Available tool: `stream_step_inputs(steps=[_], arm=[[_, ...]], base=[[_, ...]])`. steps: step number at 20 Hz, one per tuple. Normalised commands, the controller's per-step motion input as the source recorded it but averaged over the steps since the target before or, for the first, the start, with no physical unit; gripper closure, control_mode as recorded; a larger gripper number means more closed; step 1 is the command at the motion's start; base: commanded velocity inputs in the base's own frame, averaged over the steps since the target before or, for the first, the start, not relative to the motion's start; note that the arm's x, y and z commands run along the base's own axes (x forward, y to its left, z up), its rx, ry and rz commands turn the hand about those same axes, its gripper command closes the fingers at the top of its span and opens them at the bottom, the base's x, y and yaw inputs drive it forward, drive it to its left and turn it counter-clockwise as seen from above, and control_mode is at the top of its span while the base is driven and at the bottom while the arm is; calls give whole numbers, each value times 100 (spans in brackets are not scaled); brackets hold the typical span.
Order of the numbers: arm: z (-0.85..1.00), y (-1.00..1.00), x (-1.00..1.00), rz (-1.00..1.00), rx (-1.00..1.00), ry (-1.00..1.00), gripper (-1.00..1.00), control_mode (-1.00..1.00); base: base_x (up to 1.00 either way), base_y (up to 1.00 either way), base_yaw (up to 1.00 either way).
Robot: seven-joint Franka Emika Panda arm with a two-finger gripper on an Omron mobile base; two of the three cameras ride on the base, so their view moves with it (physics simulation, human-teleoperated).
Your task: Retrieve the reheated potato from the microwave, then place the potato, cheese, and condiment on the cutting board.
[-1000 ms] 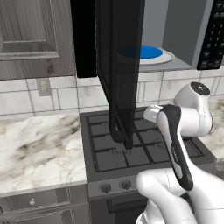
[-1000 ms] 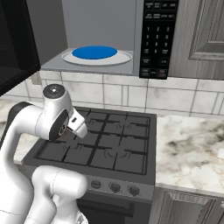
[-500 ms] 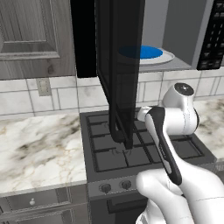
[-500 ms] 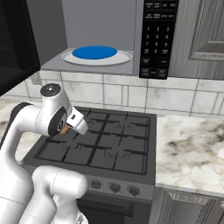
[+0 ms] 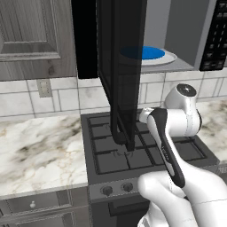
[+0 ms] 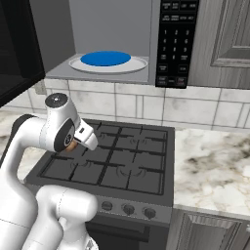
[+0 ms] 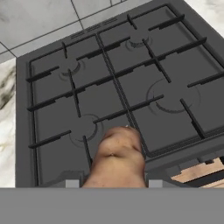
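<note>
The gripper was clamped on the potato, carrying it low above the black gas stove, well out of the microwave whose door hung wide open. From where I stood the tan lump sat between the closed-in fingers, bulging past them.

What worried me was the swing to come. The open door jutted out over the burners close to the arm, and a careless turn could knock the wrist into it. The potato is rounded too (not much for two flat pads to bite on), so a jerk might roll it out onto the grates.

The hand view gave the potato large and plain, with the stove grates beneath. The right base view showed just a brown sliver of it under the wrist, but also the blue plate left inside the microwave. The left base view showed the door edge-on, with the arm just beside it
</note>
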Motion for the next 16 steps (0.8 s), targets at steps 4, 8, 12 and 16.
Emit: stream_step_inputs(steps=[4,8,12,16], arm=[[0,0,0,0,0,0,100,-100],[0,0,0,0,0,0,100,-100],[0,0,0,0,0,0,100,-100],[0,0,0,0,0,0,100,100]], base=[[0,0,0],[0,0,0],[0,0,0],[0,0,0]])
